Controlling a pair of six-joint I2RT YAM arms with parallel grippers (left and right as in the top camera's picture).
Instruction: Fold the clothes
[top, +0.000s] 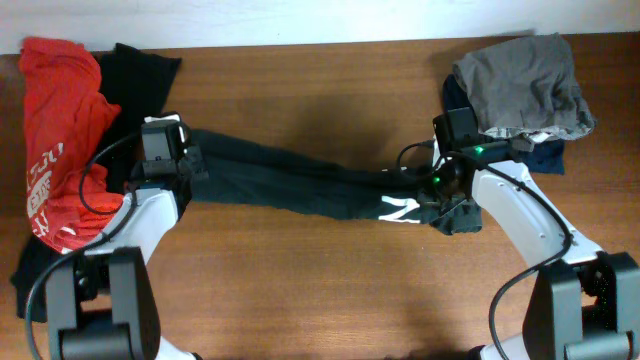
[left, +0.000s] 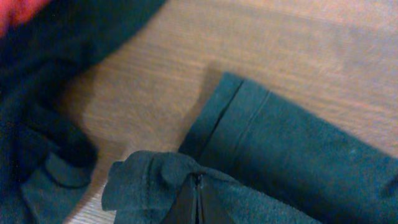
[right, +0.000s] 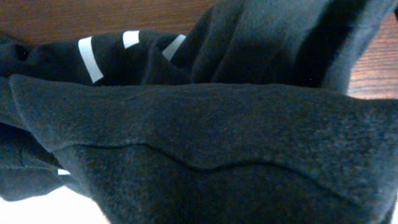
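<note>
The large black T-shirt (top: 300, 180) with white letters (top: 400, 210) lies bunched into a long band across the table, stretched between my two grippers. My left gripper (top: 190, 165) is shut on its left end; in the left wrist view the fingers (left: 198, 202) pinch a fold of the dark cloth (left: 292, 155). My right gripper (top: 445, 205) holds the right end near the letters. In the right wrist view the cloth (right: 217, 124) and its white letters (right: 90, 59) fill the frame and hide the fingers.
A red garment (top: 60, 130) and a plain black one (top: 140, 70) lie at the far left by my left arm. A grey garment (top: 520, 80) rests on a navy one (top: 545, 155) at the back right. The brown table (top: 320, 90) shows between them.
</note>
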